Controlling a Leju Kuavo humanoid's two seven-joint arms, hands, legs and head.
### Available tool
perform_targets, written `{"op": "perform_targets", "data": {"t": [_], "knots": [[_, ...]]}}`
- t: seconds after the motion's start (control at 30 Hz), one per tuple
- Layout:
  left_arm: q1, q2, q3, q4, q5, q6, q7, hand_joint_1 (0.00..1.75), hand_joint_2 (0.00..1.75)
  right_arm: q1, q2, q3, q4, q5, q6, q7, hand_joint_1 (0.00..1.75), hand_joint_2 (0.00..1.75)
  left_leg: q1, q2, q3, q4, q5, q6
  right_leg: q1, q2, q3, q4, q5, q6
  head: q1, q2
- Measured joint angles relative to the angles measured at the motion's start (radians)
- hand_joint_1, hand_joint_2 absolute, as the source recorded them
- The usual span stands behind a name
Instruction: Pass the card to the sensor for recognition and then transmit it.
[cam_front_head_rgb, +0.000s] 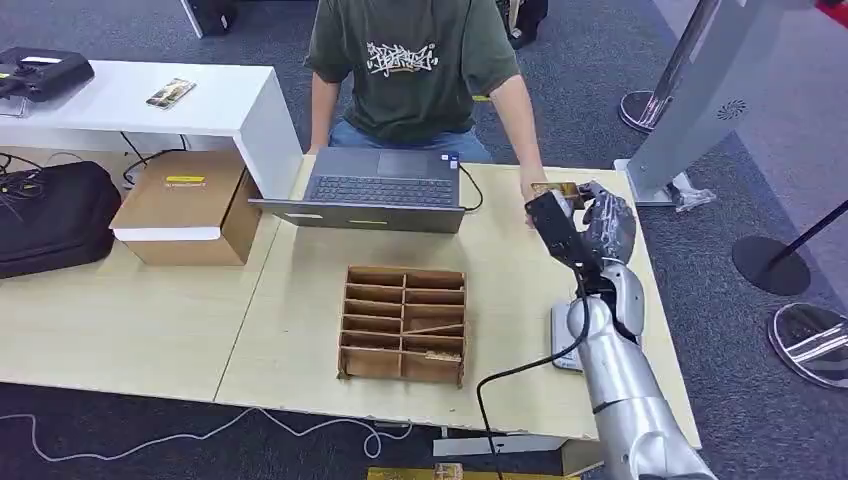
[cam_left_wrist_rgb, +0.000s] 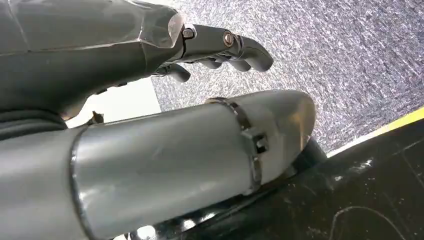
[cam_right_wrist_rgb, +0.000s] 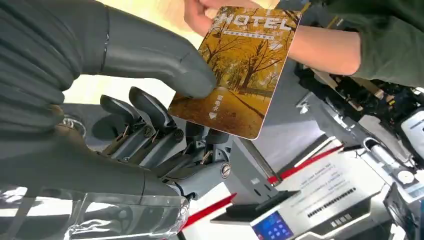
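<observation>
Right hand (cam_right_wrist_rgb: 150, 100) pinches the autumn-tree HOTEL card (cam_right_wrist_rgb: 239, 70); left hand (cam_left_wrist_rgb: 210, 50) holds nothing

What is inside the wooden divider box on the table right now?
The wooden divider box shows mostly empty slots. One low right-hand slot holds something small and yellowish, too small to identify. The front wall hides the nearest row's floor. The hotel card is pinched by the right hand, with a person's hand beyond it.
</observation>
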Motion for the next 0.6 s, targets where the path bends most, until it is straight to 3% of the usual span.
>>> {"op": "perform_targets", "data": {"t": [0.43, 0.53, 0.6], "knots": [[0.0, 0.0, 0.0, 0.0, 0.006, 0.008, 0.0, 0.0, 0.0, -0.003, 0.0, -0.006, 0.008, -0.049, 0.029, -0.005, 1.75, 1.75, 0.0, 0.0, 0.0, 0.0, 0.0, 0.0, 0.0, 0.0, 0.0, 0.0, 0.0, 0.0, 0.0, 0.0], [0.0, 0.0, 0.0, 0.0, 0.011, 0.011, 0.004, 0.0, 0.0, -0.006, 0.0, -0.023, 0.015, -0.144, 0.099, 0.028, 1.75, 1.75, 0.0, 0.0, 0.0, 0.0, 0.0, 0.0, 0.0, 0.0, 0.0, 0.0, 0.0, 0.0, 0.0, 0.0], [0.0, 0.0, 0.0, 0.0, 0.018, 0.013, 0.014, 0.0, 0.0, -0.009, 0.0, -0.055, 0.026, -0.286, 0.197, 0.051, 1.75, 1.75, 0.0, 0.0, 0.0, 0.0, 0.0, 0.0, 0.0, 0.0, 0.0, 0.0, 0.0, 0.0, 0.0, 0.0]]}}
